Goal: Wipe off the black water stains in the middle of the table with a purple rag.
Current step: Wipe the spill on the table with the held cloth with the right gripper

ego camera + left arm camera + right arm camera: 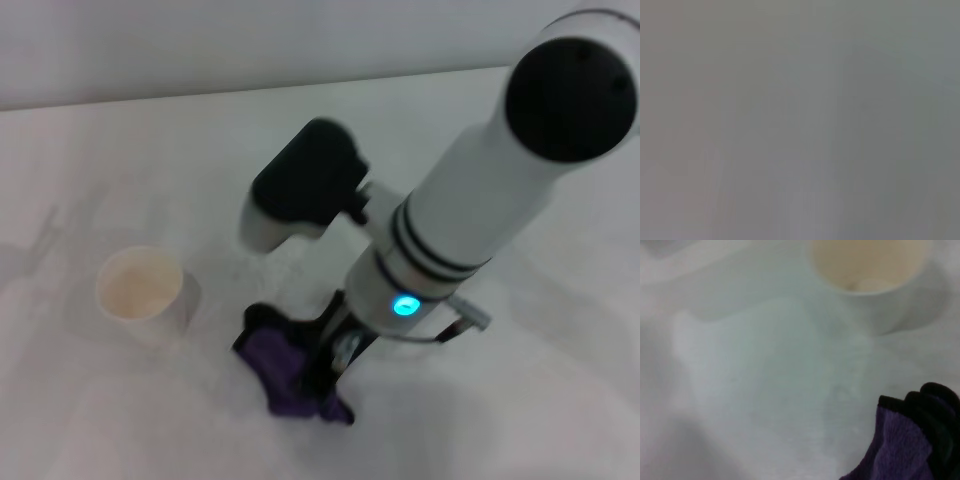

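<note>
Table (520, 400): wide, white, plain. Purple rag (285, 368): crumpled, deep purple with black edging, lying on the table toward its near middle, right of the cup; also seen at the corner of the right wrist view (905, 445). Right gripper (335, 345): at the end of the white right arm reaching down from the upper right, its dark fingers pressed into the rag's right side and clamped on the cloth. White paper cup (140, 290): upright, open, standing left of the rag and apart from it; its rim shows in the right wrist view (870, 270). Black water stains: none visible on the bare surface. Left gripper: out of sight; the left wrist view shows only flat grey.
</note>
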Available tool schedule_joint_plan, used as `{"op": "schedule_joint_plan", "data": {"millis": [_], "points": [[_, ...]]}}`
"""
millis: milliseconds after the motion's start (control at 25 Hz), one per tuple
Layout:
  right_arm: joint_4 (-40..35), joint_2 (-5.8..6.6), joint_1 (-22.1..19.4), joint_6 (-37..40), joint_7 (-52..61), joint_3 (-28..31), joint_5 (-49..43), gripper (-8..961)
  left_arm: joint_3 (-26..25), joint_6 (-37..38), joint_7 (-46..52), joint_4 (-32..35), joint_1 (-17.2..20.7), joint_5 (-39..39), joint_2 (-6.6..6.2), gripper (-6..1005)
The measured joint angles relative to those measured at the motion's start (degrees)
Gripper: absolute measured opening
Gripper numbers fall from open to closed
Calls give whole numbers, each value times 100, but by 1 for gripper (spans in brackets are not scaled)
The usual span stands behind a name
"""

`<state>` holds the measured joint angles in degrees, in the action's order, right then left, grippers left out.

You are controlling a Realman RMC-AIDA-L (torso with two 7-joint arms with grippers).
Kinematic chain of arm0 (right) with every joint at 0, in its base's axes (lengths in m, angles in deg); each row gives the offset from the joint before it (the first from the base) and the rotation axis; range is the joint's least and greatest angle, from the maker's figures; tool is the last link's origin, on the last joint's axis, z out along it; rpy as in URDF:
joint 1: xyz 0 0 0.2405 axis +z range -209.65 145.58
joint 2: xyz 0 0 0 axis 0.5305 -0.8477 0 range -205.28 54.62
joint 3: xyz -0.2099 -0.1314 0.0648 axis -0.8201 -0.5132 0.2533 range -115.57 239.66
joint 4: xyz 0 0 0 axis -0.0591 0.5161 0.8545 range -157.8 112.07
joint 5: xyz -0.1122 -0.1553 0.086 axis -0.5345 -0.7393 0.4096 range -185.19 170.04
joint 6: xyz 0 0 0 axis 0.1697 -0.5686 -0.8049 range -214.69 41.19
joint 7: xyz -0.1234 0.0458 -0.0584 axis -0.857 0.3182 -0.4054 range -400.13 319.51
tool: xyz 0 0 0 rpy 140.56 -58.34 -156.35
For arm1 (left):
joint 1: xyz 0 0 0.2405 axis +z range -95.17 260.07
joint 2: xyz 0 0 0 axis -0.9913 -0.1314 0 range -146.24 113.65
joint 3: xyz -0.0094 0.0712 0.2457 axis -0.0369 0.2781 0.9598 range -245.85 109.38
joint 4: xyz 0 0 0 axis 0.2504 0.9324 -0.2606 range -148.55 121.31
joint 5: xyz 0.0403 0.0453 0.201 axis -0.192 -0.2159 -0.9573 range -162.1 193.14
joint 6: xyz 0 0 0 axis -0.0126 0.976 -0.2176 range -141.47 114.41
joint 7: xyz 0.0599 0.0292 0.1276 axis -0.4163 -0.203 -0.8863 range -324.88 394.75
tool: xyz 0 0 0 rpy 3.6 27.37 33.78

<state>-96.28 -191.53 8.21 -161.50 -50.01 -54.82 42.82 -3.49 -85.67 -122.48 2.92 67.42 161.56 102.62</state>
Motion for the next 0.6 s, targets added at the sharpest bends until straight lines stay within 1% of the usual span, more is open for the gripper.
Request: {"op": "schedule_joint_plan", "data": {"millis": [200, 360, 480, 600], "points": [[128, 1, 145, 272, 8, -516, 441, 107, 20, -37, 0, -42, 19, -24, 0, 892], [134, 0, 150, 460, 131, -761, 494, 107, 20, -54, 0, -72, 72, -28, 7, 892], [91, 6, 101, 490, 360, -755, 229, 107, 20, -81, 0, -118, 110, -31, 8, 892], [-77, 34, -60, 407, 576, -544, -240, 107, 20, -108, 0, -123, 152, -32, 9, 892]]}}
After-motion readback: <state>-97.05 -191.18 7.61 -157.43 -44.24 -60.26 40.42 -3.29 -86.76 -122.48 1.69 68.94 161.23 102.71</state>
